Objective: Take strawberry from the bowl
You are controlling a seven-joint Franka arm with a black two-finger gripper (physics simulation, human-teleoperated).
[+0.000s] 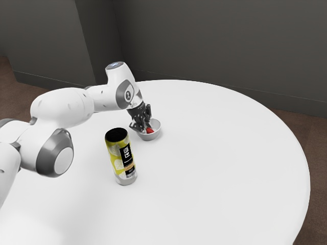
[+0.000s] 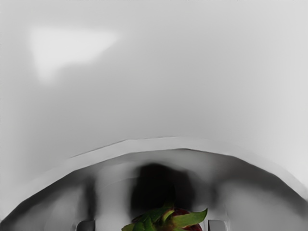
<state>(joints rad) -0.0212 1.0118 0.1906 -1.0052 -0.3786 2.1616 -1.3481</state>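
Low over a round white table (image 1: 219, 163), the black gripper (image 1: 141, 126) reaches into a small bowl (image 1: 157, 127) — fingers spread, one either side of the red strawberry (image 1: 149, 130) lying inside.

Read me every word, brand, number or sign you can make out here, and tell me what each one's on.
"2", as it appears: in the ring on the arm, near its hand end.
Black label on the tall container: white marks and lettering, too small to read.
Bluish mark on the arm's top cap: too small to read.
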